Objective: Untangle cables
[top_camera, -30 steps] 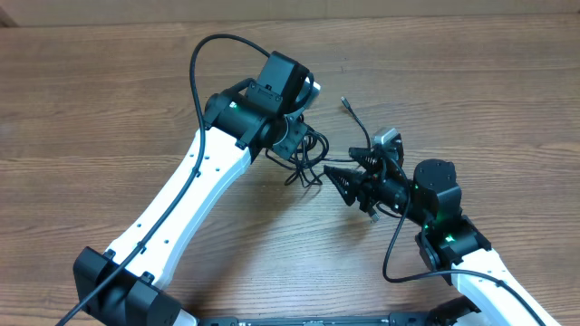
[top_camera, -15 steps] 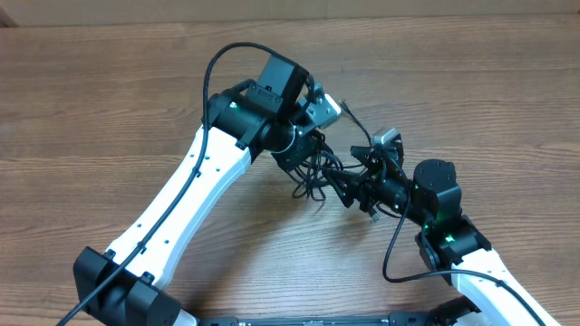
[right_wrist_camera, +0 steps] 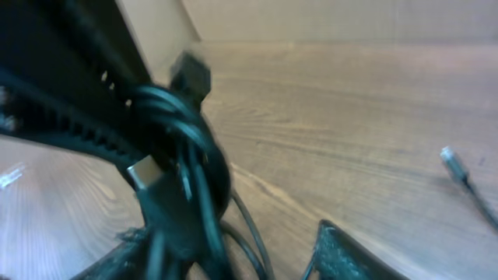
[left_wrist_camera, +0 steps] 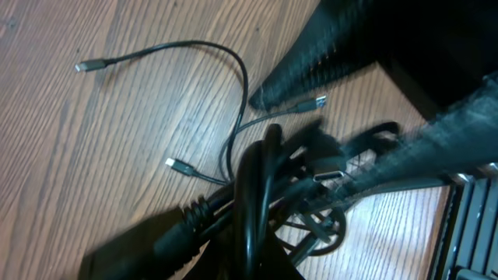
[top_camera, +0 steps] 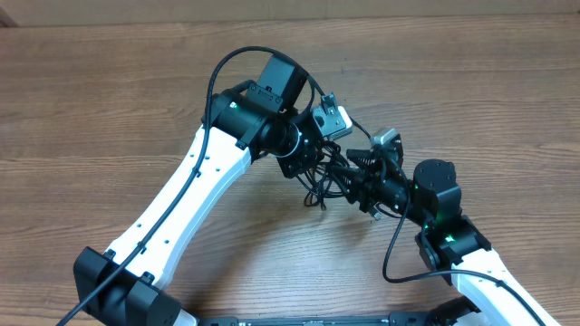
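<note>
The cables (top_camera: 316,187) are a bunch of thin black cords hanging from my left gripper (top_camera: 317,163), which is shut on them high above the wooden table. In the left wrist view the bunch (left_wrist_camera: 257,187) fills the bottom, and loose ends with small plugs (left_wrist_camera: 173,163) trail over the wood, one silvery (left_wrist_camera: 314,101). My right gripper (top_camera: 349,181) is open right beside the bunch. In the right wrist view its fingers (right_wrist_camera: 229,260) stand wide apart with the bunch (right_wrist_camera: 183,179) between and just ahead of them.
The wooden table (top_camera: 109,109) ends at a far edge along the top. A thick black arm wire (top_camera: 222,68) loops above the left arm. Another (top_camera: 390,258) loops by the right arm. A loose plug end (right_wrist_camera: 451,161) lies on the wood to the right.
My left gripper has moved right toward the right gripper, carrying the cable bunch with it. The right arm has stayed put and the bunch now sits at its open fingers.
</note>
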Robot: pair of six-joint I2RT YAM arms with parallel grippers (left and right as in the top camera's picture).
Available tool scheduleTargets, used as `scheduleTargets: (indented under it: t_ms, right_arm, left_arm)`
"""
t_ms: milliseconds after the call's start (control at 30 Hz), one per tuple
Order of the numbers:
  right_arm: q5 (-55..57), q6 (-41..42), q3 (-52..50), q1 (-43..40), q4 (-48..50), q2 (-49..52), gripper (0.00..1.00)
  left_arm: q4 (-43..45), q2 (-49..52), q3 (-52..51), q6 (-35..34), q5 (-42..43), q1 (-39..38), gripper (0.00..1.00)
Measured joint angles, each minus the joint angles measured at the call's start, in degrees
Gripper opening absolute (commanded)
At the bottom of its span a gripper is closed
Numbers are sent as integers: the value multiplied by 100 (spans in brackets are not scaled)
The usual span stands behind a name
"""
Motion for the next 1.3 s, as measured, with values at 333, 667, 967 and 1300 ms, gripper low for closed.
scheduleTargets:
  t_ms: [333,667,967,1300]
  right_arm:
    - [-90,13,0,4,-9,0,4]
    - [-31,15,0,2,35,0,4]
    - [72,37,0,-4,44,0,4]
    - [94,37,0,-2,61,0,4]
  left_arm:
    - [26,0,0,92,72,0,4]
    - [339,0,0,-168,61,0,5]
    - [758,0,0,-1458,-555,-28,4]
    - [929,0,0,-2916,-1276,-50,4]
